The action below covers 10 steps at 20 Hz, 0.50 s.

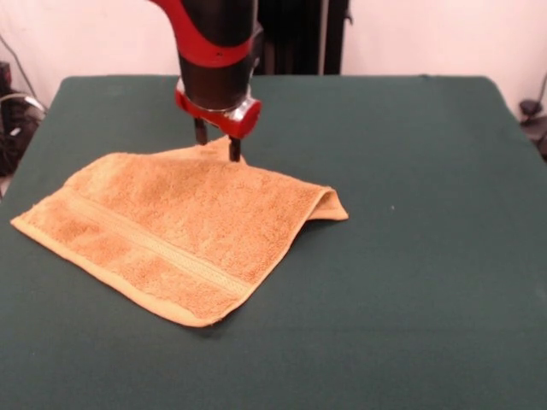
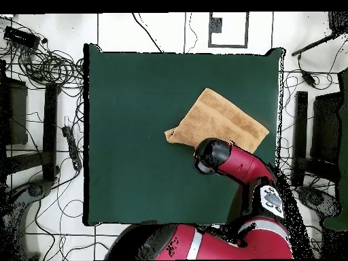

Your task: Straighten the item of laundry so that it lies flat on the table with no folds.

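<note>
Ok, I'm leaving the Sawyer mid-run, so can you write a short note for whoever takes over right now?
Gripper: down at the towel's far edge, tips at or just behind the raised fabric there. The jaws are open, not closed on it.
Towel: on the table, towards the left side in the front view. One end is doubled over, with a folded corner on the right in the front view. The woven band shows near the front edge.
Done: nothing flattened yet.
Left: open the fold and spread the towel flat.
</note>
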Each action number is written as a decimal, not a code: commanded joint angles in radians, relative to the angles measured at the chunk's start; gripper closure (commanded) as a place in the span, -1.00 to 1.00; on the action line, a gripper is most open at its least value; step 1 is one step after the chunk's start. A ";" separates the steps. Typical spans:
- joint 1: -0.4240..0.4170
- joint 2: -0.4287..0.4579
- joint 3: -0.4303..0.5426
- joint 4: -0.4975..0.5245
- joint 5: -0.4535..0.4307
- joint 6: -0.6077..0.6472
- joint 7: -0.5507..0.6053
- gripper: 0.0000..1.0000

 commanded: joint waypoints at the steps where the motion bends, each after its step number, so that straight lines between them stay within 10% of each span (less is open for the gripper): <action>1: 0.001 0.181 0.072 -0.032 0.019 0.031 0.164 -1.00; 10: 0.003 0.331 0.055 -0.024 0.082 -0.067 0.251 -1.00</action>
